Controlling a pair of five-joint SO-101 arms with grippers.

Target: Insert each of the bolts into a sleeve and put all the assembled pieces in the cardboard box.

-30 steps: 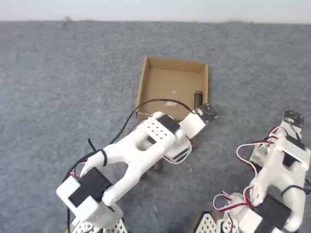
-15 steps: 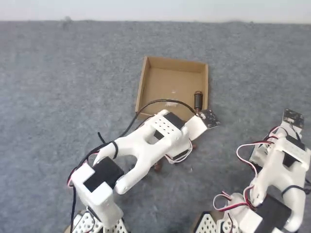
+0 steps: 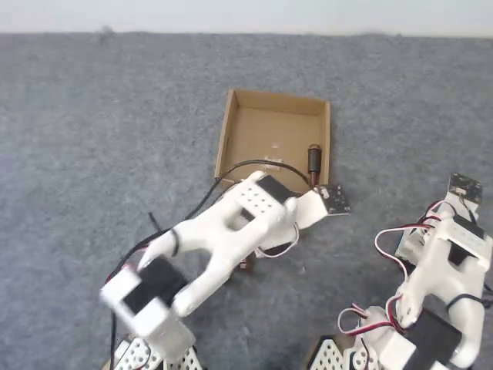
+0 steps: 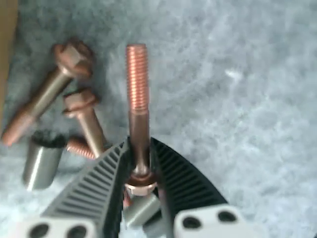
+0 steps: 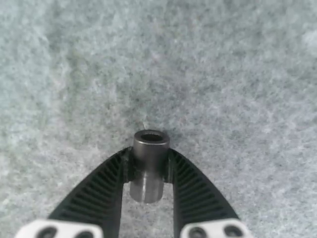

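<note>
In the left wrist view my left gripper (image 4: 138,145) is shut on a copper bolt (image 4: 137,94), clamped near its head with the threaded end pointing away. Three more bolts (image 4: 45,99) (image 4: 87,121) and a grey sleeve (image 4: 42,161) lie on the carpet beside it; two more sleeves lie under the fingers. In the right wrist view my right gripper (image 5: 149,154) is shut on a dark sleeve (image 5: 148,166), bore facing outward, above bare carpet. The cardboard box (image 3: 231,123) holds one dark piece (image 3: 314,159) by its right wall. The left arm (image 3: 239,223) stands just in front of the box.
Grey carpet covers the table. The right arm (image 3: 443,270) is folded at the lower right, away from the box. A box edge (image 4: 7,49) shows beside the loose bolts. Open carpet lies left and right of the box.
The left arm has shifted, its gripper sliding a little left. The right arm has not moved.
</note>
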